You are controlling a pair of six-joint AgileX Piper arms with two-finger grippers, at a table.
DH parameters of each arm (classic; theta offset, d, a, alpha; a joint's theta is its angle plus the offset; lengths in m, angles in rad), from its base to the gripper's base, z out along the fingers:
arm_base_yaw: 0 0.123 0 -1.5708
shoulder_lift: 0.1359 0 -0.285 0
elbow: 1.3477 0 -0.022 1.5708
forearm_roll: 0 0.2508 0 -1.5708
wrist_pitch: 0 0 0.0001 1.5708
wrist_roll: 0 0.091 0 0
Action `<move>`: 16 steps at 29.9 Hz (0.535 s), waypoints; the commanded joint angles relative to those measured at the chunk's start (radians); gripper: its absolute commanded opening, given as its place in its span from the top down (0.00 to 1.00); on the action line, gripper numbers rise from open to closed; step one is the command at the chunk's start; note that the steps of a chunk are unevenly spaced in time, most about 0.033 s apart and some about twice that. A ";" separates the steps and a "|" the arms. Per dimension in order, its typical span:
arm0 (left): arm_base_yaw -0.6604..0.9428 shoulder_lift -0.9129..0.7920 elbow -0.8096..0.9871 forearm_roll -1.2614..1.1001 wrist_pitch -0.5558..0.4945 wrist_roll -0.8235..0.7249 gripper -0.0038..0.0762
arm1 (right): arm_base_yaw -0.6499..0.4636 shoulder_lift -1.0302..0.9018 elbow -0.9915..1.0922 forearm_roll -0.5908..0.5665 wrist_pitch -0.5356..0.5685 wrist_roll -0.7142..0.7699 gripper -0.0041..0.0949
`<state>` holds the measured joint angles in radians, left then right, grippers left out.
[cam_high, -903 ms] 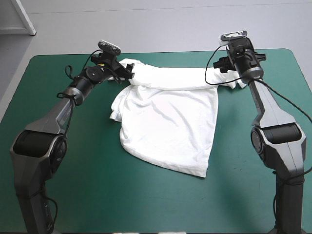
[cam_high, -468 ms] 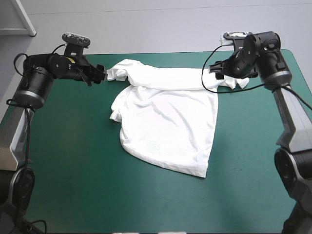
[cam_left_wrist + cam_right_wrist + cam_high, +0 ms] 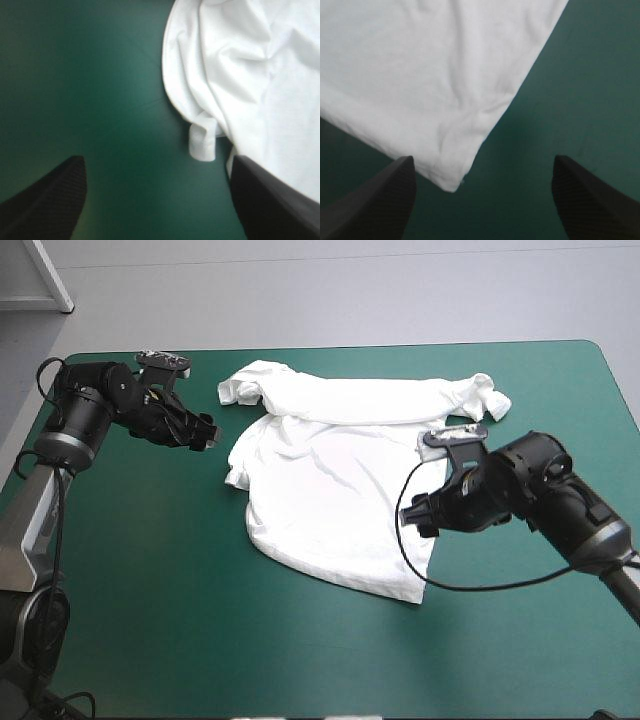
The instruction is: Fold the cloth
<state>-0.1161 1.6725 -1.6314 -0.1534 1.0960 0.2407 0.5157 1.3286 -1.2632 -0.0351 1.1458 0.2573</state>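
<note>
Your right pincer [image 3: 482,160]: black fingers [image 3: 375,200] spread well apart. One corner of the T-shirt [image 3: 430,75] lies flat between them, nearer one finger, on the desk's teal-green cover [image 3: 575,90].

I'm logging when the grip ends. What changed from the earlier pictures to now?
Both grippers moved away from the T-shirt's far corners. The left gripper, still open, drew back over the bare table beside the shirt's left edge. The right gripper, also open, swung toward the near side and hangs above the shirt's near right corner. The shirt itself stayed spread flat where it lay.
</note>
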 commanded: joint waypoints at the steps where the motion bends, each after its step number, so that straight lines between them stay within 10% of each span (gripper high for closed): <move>1: -0.017 -0.017 -0.021 -0.066 -0.068 0.004 0.25 | 0.035 -0.066 0.081 -0.018 -0.037 0.047 0.25; 16: -0.062 0.252 -0.021 -0.071 -0.124 -0.003 0.27 | 0.050 -0.111 0.328 0.006 -0.103 0.098 0.25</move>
<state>-0.1746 1.9434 -1.6305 -0.1828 1.0156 0.2459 0.5654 1.2476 -0.9170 -0.0285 1.0803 0.3565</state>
